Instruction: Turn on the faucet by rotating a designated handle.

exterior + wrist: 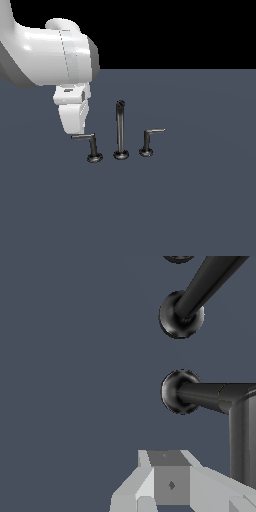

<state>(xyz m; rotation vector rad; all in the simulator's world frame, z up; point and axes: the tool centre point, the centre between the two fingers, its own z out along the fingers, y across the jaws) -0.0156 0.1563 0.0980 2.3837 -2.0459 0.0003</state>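
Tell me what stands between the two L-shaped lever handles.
In the exterior view, the tall spout post stands upright between the handle near the gripper and the smaller lever. Only bare floor lies around their bases.

Handle [220,398]: round base on dark floor [75,356], short post, then thin arm bending away at right angle. Spout post [200,291] on own round base beside it. Grey gripper [172,483] partly visible, arm close alongside; finger opening unclear.

Gripper [74,131] pointing down, low
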